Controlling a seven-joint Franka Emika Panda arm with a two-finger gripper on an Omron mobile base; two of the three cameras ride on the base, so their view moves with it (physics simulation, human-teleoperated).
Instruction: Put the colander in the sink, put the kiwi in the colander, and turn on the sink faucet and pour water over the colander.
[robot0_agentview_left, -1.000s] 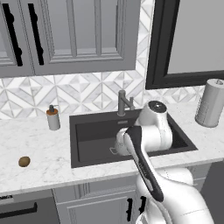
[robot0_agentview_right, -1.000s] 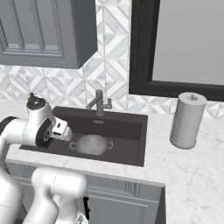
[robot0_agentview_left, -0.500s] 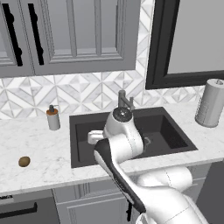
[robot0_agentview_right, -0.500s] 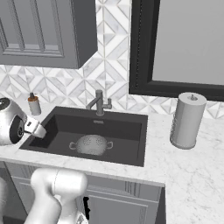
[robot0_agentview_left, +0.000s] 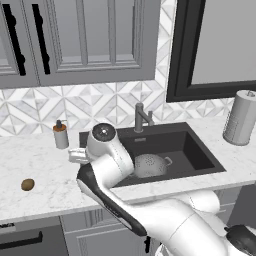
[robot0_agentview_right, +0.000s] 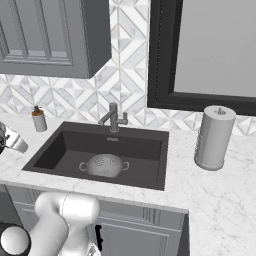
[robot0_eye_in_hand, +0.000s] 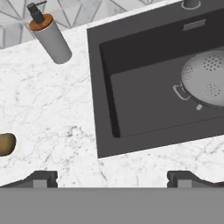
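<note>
With the colander (robot0_eye_in_hand: 205, 78) lying in the sink (robot0_eye_in_hand: 144, 109), the jaws are standing wide and empty, needing to travel toward the kiwi (robot0_eye_in_hand: 6, 144) lying beyond their left tip.

Colander (robot0_agentview_right: 105, 165) upside down in dark sink (robot0_agentview_right: 150, 181), faucet (robot0_agentview_right: 113, 118) behind; paper towel roll (robot0_agentview_right: 214, 138) right

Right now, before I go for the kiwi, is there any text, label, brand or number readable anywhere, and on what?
None: no readable text in any view.
Small grey soap dispenser with brown pump collar: plain, no label.
Grey paper towel roll: blank.
Short grey metal faucet: no markings visible.
Round grey perforated colander in the dark charcoal sink: no stamp visible.
Grey cabinet doors: unmarked.
</note>
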